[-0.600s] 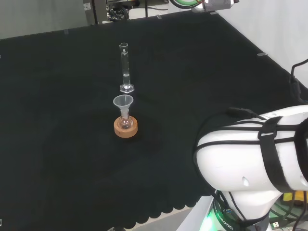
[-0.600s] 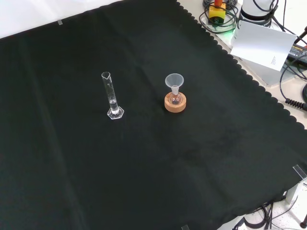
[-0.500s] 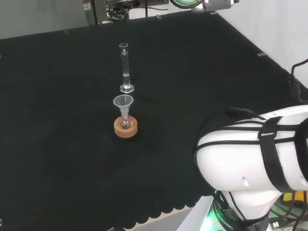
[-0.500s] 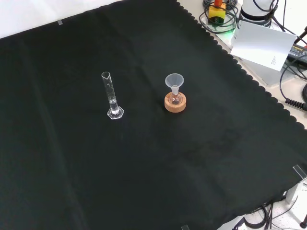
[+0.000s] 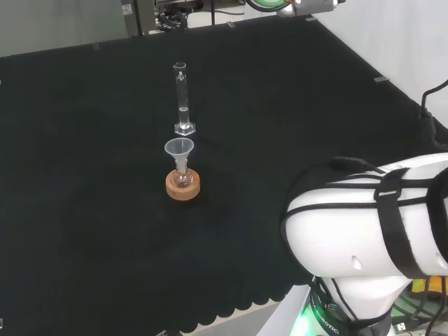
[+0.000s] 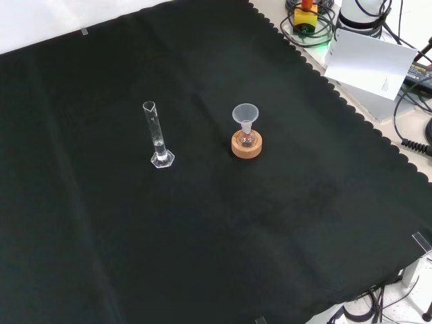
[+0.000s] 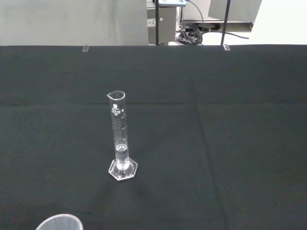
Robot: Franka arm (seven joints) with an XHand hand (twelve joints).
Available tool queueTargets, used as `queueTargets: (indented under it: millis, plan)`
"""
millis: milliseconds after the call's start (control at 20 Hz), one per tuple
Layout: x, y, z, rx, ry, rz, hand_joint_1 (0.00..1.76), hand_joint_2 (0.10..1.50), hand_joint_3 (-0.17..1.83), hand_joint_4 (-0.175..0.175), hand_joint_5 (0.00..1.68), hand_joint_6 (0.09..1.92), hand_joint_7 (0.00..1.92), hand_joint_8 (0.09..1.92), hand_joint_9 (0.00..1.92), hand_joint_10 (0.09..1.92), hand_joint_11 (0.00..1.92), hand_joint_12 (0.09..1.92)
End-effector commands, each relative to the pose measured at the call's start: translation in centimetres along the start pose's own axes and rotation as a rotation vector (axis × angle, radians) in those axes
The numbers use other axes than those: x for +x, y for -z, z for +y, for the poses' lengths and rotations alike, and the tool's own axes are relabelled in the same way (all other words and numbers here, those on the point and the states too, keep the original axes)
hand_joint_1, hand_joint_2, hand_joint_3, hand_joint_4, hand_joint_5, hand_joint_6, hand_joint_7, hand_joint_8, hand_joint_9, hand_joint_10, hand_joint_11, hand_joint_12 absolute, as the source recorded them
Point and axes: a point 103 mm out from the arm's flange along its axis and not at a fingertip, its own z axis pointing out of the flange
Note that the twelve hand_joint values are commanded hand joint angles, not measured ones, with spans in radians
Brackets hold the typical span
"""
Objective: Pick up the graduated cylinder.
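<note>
The clear glass graduated cylinder (image 7: 120, 137) stands upright mid-cloth, long axis vertical, ahead of the wrist camera; hand state cannot be told.

obstacle: funnel (image 6: 246, 114) on cork ring (image 6: 246, 146), at 3 o'clock of graduated cylinder (image 6: 157, 137), front view
free: cloth (image 6: 101, 223) bare elsewhere
</note>
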Motion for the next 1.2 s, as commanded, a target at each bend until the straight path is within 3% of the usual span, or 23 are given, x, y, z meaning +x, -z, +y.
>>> queueTargets:
  millis: [50,300,450,750,950,1200]
  plan:
    - [-1.3,-1.3,0.6,0.008,-0.031,0.006,0.07,1.22,0.34,-0.025,0.22,0.09,0.0,0.42,0.13,0.67,0.06,1.36]
    - [-2.9,-4.2,1.7,0.036,-0.07,0.033,0.09,1.23,0.33,-0.028,0.23,0.09,0.0,0.43,0.14,0.67,0.06,1.36]
    - [-3.6,-6.1,3.3,0.043,-0.069,0.038,0.1,1.23,0.32,-0.029,0.23,0.09,0.0,0.44,0.14,0.67,0.06,1.37]
    - [-4.7,-10.5,8.6,-0.002,-0.021,0.08,0.23,1.18,0.28,-0.037,0.26,0.09,0.03,0.48,0.18,0.68,0.07,1.37]
    - [-5.4,-14.5,12.8,-0.035,0.014,0.151,0.32,1.15,0.27,-0.044,0.29,0.09,0.07,0.52,0.23,0.69,0.09,1.37]
    - [-5.0,-19.4,17.1,-0.007,0.048,0.219,0.41,1.1,0.27,-0.051,0.33,0.09,0.12,0.58,0.31,0.69,0.15,1.36]
